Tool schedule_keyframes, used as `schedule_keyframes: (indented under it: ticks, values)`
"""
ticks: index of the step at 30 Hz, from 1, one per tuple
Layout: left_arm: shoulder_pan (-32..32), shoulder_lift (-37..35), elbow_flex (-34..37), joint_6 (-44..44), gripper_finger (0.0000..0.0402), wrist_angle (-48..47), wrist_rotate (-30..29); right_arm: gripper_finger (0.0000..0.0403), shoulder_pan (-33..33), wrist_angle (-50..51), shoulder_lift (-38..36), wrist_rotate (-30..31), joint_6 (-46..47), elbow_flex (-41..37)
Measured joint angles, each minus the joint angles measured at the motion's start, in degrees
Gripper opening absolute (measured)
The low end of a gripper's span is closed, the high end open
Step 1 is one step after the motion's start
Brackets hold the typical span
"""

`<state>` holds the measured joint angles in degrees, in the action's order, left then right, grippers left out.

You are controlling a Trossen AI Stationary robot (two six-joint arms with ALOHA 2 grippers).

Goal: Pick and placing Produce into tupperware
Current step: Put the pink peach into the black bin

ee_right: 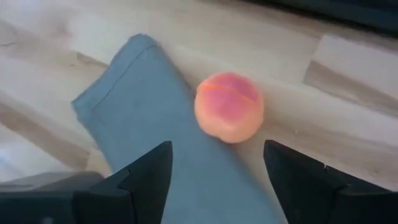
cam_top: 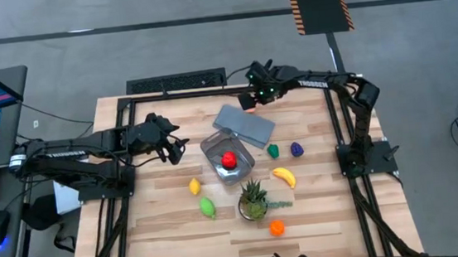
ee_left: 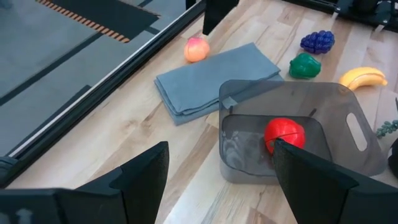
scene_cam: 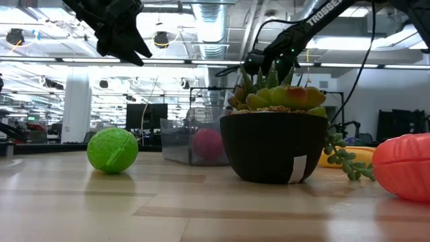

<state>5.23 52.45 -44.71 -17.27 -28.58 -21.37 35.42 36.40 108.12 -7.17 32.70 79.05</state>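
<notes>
One piece of toy produce in the tub, the right claw lining up on the next

The small clear plastic tupperware tub (cam_top: 228, 155) holds one round red toy fruit (cam_top: 229, 159); the left claw (cam_top: 173, 149) hangs just beside it, fingers apart and empty. The right claw (ee_right: 216, 165), fingers also apart and gripping nothing, hovers over a small pink-orange toy peach (ee_right: 229, 107) lying between and just ahead of its fingertips, against the edge of the flat grey-blue rectangular cloth (ee_right: 140, 99). Still loose on the wooden desk (cam_top: 163, 234) (well away from either claw): the yellow banana (cam_top: 284, 176), purple grapes (cam_top: 297, 149), a dark green piece (cam_top: 273, 150), a yellow lemon (cam_top: 194, 186), a light green ball (cam_top: 207, 206) and an orange piece (cam_top: 277, 227). Most of the job remains.
</notes>
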Motion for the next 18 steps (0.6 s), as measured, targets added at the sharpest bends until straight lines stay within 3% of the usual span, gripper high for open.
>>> schedule_keyframes:
  ticks: [10,18]
  values:
    - [0.0,0.02,0.0,1.26,0.0273,-0.54,0.32,0.0255,1.33,2.45,-0.04,-0.95,-7.2,5.74]
    - [0.0,0.02,0.0,1.1,0.0273,-0.5,0.55,0.0242,3.92,6.07,4.99,-11.42,-9.24,6.91]
